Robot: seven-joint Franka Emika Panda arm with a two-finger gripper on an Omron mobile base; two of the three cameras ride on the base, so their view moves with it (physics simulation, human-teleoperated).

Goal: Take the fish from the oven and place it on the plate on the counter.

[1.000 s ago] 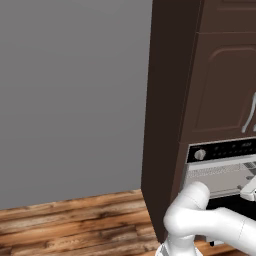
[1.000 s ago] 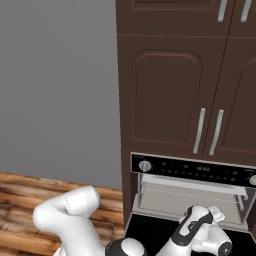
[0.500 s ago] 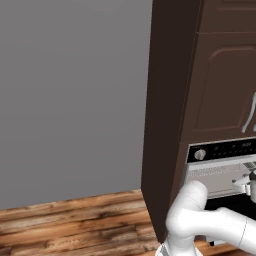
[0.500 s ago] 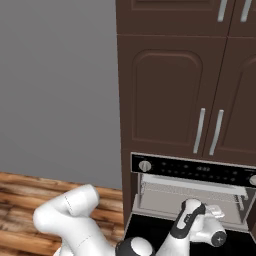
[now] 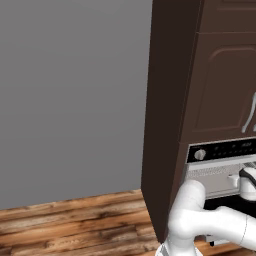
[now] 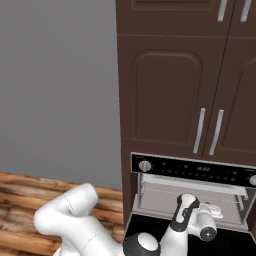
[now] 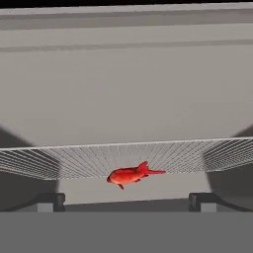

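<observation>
Your gripper (image 7: pixel 126 201) has its jaws spread wide apart, the two dark fingertips (image 7: pixel 49 200) standing far to either side at the bottom of the hand view, and nothing sits between them or touches them. Just beyond, roughly centred between the tips, the fish (image 7: pixel 129 175) lies on the wire rack (image 7: pixel 74 160), near its back edge, its tail pointing to the right in that view. It is apart from your fingers, so you hold nothing.

Looking outward, the oven (image 6: pixel 192 195) stands with its door dropped open, and your hand is at the mouth of the cavity in the right base view. The opening step looks done, then; you are in the reach toward the fish. Grasping it, drawing it out, and carrying it to the plate all remain ahead.
</observation>
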